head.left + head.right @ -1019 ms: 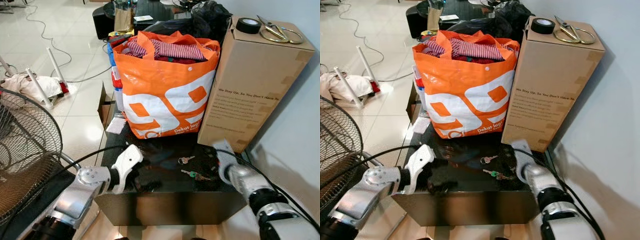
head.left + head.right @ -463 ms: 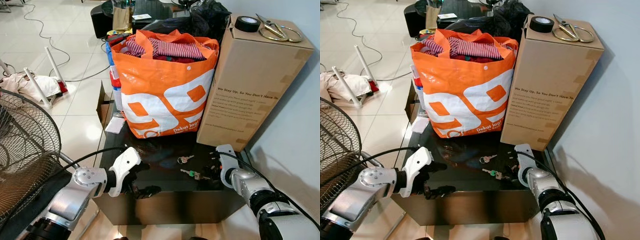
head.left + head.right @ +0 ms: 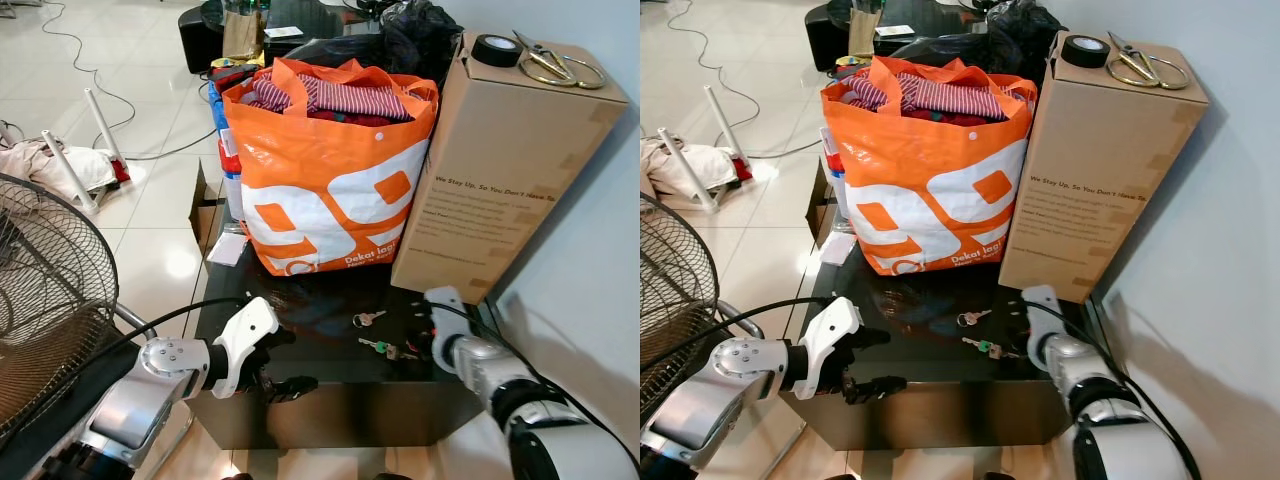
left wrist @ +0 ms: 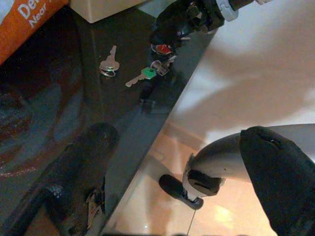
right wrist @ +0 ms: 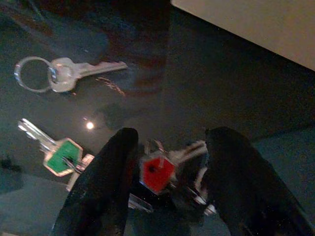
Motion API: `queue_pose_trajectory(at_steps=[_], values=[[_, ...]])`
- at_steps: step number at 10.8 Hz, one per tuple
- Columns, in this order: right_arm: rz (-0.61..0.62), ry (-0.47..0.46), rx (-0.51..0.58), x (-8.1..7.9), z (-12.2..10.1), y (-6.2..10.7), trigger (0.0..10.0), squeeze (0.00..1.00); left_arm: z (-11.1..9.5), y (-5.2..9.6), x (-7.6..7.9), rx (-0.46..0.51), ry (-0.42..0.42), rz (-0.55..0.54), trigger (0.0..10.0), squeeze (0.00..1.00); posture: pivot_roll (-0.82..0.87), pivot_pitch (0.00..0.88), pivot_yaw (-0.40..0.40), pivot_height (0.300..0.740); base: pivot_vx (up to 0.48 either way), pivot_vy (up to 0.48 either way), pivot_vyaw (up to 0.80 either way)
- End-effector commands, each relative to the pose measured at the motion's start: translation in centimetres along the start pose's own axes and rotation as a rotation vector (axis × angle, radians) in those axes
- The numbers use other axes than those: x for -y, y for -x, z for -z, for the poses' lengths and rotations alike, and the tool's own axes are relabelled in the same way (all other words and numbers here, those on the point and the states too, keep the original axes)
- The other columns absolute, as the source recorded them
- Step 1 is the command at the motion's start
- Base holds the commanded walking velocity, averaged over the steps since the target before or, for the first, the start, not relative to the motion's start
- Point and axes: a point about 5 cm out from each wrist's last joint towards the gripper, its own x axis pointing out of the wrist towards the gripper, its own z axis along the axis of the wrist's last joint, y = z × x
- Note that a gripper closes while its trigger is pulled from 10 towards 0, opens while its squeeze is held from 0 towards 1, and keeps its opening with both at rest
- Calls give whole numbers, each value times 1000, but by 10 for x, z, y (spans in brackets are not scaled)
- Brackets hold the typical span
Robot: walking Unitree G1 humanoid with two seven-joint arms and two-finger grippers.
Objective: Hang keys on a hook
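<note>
A bunch of keys lies on the glossy black table (image 3: 320, 300) near its front right corner, with a green-capped key (image 5: 61, 156) and a red-capped key (image 5: 157, 174) on it. A single silver key (image 3: 366, 319) on a ring lies apart, nearer the orange bag. My right gripper (image 5: 172, 140) is open and low over the bunch, its black fingers (image 5: 101, 182) standing either side of the red key. My left gripper (image 3: 282, 362) is open at the table's front left edge, one finger over the top and the other off the edge.
An orange bag (image 3: 330, 190) full of clothes and a tall cardboard box (image 3: 500, 160) with tape and scissors on top stand at the back of the table. A fan (image 3: 50, 300) is at my left. A white wall runs along the right.
My right gripper has barely moved over the key bunch and straddles the red key. My left gripper has stayed at the table's front edge. The keys lie where they were.
</note>
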Motion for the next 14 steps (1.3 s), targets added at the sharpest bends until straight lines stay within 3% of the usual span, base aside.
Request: queue_pose_trajectory(at_steps=[1, 14], values=[[6, 9, 19, 2, -6, 0, 10000, 0, -3, 3, 0, 1, -8, -5, 10000, 173, 14, 0, -57, 740, 0, 0, 0], [-7, 36, 3, 3, 1, 1, 10000, 0, -3, 27, 21, -49, 1, 25, 10000, 169, 58, 0, -75, 740, 0, 0, 0]])
